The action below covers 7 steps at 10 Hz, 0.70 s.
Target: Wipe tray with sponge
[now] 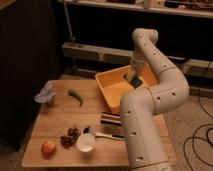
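Note:
The yellow-orange tray (114,90) stands tilted on the far right of the wooden table. My gripper (133,75) reaches down into the tray's far right part from above. It is shut on the sponge (132,79), a small block with a dark side, which is held above the tray's inner floor near the back wall. My white arm fills the right side of the view and hides the tray's right wall.
On the table lie a green pepper (76,96), a grey crumpled thing (45,94), a peach-coloured fruit (48,147), dark grapes (70,138), a white cup (86,142) and a black, white and red striped block (111,119). Cables lie on the floor at right.

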Tool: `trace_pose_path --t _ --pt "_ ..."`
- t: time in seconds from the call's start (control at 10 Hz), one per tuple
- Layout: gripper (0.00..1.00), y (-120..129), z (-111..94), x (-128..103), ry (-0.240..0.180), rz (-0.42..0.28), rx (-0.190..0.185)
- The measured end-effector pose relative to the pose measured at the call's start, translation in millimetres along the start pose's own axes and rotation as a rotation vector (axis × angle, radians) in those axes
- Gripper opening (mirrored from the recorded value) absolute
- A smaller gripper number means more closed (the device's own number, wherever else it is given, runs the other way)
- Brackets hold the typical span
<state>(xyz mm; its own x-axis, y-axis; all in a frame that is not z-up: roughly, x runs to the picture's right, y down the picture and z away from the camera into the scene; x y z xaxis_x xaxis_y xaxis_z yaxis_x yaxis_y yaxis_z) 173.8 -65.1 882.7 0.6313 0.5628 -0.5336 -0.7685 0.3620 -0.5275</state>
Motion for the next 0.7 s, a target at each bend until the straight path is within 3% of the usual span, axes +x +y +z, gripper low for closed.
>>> trace_pose_path --t 0.5,0.7 --pt "0.0 50 20 -30 0.009 -0.085 -0.023" --pt "0.0 91 35 -49 0.019 -0.144 -0.043"
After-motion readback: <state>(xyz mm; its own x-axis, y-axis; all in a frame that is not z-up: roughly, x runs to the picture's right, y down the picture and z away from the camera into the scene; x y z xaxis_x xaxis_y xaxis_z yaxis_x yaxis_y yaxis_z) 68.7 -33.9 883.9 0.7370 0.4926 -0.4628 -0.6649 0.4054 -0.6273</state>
